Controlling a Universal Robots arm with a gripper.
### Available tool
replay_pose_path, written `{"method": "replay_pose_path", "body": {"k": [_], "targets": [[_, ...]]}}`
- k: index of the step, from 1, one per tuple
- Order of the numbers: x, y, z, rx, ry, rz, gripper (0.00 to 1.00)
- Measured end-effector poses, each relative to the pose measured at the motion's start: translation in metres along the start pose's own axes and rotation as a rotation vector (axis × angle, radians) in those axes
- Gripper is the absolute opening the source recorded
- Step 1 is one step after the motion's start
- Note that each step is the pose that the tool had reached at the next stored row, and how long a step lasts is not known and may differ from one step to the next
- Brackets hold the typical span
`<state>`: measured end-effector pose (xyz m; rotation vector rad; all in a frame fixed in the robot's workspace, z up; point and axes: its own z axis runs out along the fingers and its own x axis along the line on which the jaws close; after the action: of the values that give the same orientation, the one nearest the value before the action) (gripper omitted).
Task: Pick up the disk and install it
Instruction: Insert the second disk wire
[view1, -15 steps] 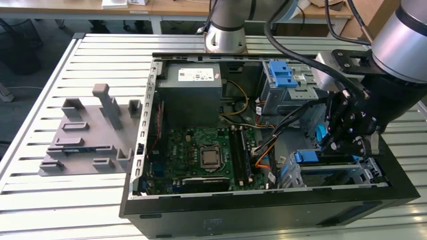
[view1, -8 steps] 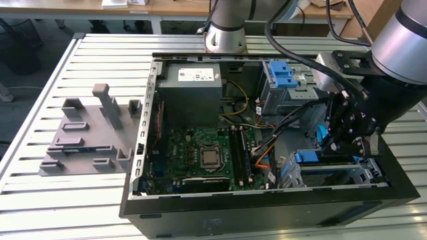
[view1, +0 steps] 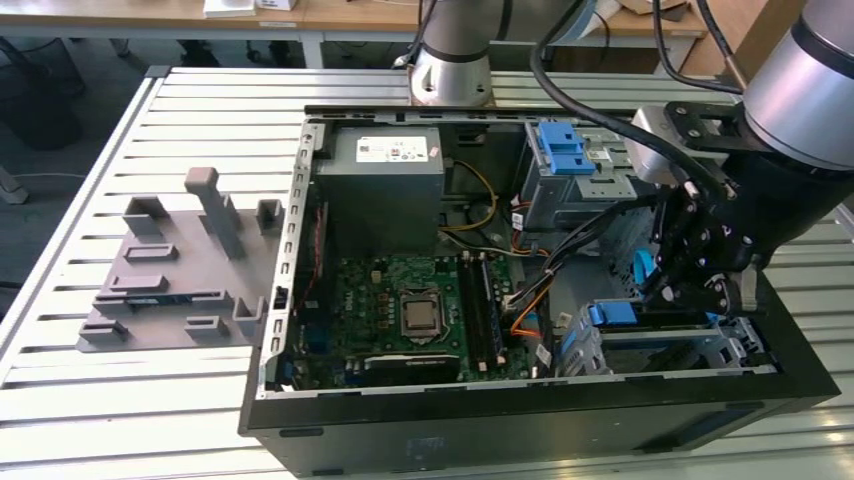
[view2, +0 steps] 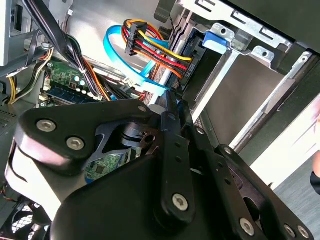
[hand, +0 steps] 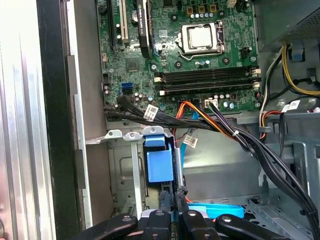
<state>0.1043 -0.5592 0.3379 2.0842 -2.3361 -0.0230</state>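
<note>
In the first wrist view the disk (hand: 160, 165) stands on edge in the metal drive cage (hand: 122, 135), its blue carrier frame facing up beside a thin silver edge. My gripper (hand: 173, 197) sits right behind that blue frame, its dark fingers (hand: 164, 205) drawn close together on the disk's edge. In the exterior view the gripper (view1: 714, 295) reaches down into the case's front corner at the exterior view's right, next to the blue carrier (view1: 614, 313). In the second wrist view the gripper (view2: 172, 100) points into the same bay.
An open computer case (view1: 287, 300) lies on a slatted table, with a motherboard (view1: 414, 310), a grey power-supply box (view1: 387, 165) and a second cage with a blue latch (view1: 567, 150). Black, orange and blue cables (hand: 210, 125) run close past the bay. A grey fixture (view1: 174, 270) lies beside the case.
</note>
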Motion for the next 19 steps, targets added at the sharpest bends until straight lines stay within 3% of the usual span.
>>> {"method": "replay_pose_path", "body": {"k": [19], "targets": [[-0.0005,-0.0044,0.0018,-0.0004,-0.0021,0.020,0.16]]}}
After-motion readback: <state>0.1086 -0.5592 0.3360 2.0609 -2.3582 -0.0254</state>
